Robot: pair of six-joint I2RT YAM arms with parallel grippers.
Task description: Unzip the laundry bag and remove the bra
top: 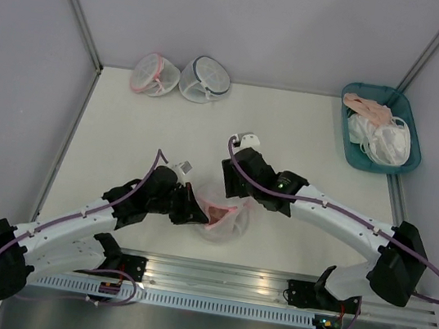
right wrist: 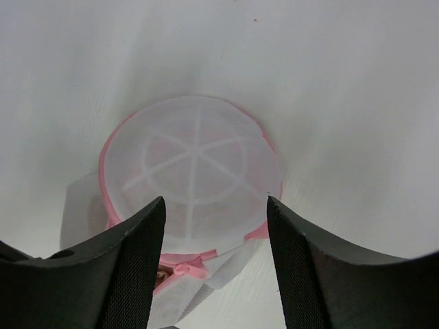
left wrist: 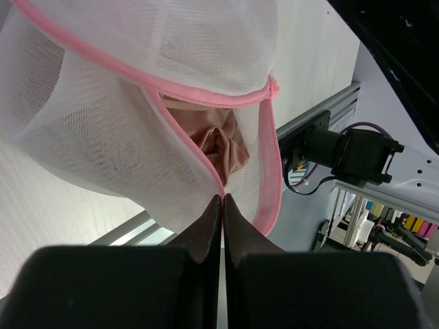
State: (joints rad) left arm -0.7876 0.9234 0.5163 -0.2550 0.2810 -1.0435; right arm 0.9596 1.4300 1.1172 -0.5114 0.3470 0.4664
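left wrist view shows you the left hand (left wrist: 223, 198) pinched shut on the pink rim of the laundry bag (left wrist: 103, 137), with the bra (left wrist: 219, 147) visible inside. your right hand (right wrist: 215, 202) hangs partly open above the bag, empty, near the front edge of the worktop (top: 151, 121).

White arm links (top: 70, 226) with black joints (top: 397, 265), thin purple cables (top: 149, 174), and black wedge-shaped fingers (right wrist: 130, 267).

White see-through mesh was shown on the laundry bag (left wrist: 89, 130), rimmed in pink, its dome crossed by white spokes, bra (left wrist: 218, 147) seen in dusty pink, tray (top: 349, 138) coloured teal.
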